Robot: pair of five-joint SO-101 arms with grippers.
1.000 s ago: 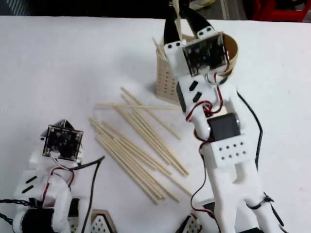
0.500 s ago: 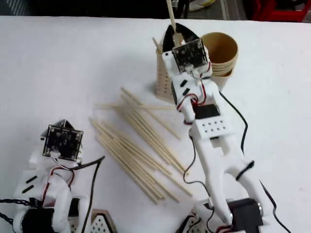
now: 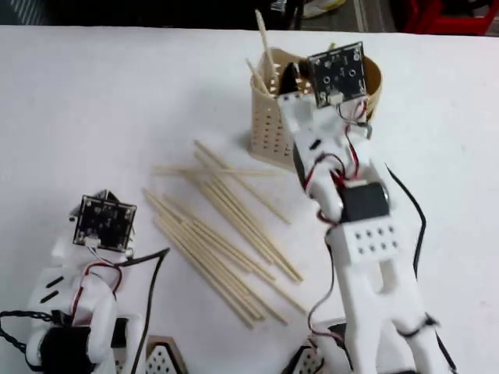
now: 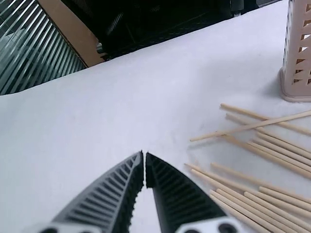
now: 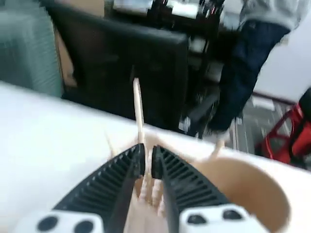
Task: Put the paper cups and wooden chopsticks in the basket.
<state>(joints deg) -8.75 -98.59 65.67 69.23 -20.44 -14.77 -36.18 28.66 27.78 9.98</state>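
Observation:
Several wooden chopsticks (image 3: 226, 226) lie scattered across the middle of the white table, and the same chopsticks (image 4: 257, 145) show in the left wrist view. The perforated cream basket (image 3: 269, 121) stands at the back with a few chopsticks in it. Stacked paper cups (image 3: 373, 78) sit inside it, at its right end. My right gripper (image 3: 288, 78) is over the basket, just right of an upright chopstick (image 5: 138, 109) that sticks up above the rim (image 3: 263, 39). My left gripper (image 4: 145, 158) hovers low at the near left, shut and empty.
The table's far edge (image 3: 156, 28) runs along the back, with a dark room behind it. Bare tabletop (image 3: 93, 117) spreads left of the chopsticks. The basket's foot (image 4: 296, 92) stands just beyond the nearest chopsticks.
The right gripper closed on the upright chopstick one second ago and has since let go and shifted right and back. The chopstick now leans left over the basket. The left arm barely moved.

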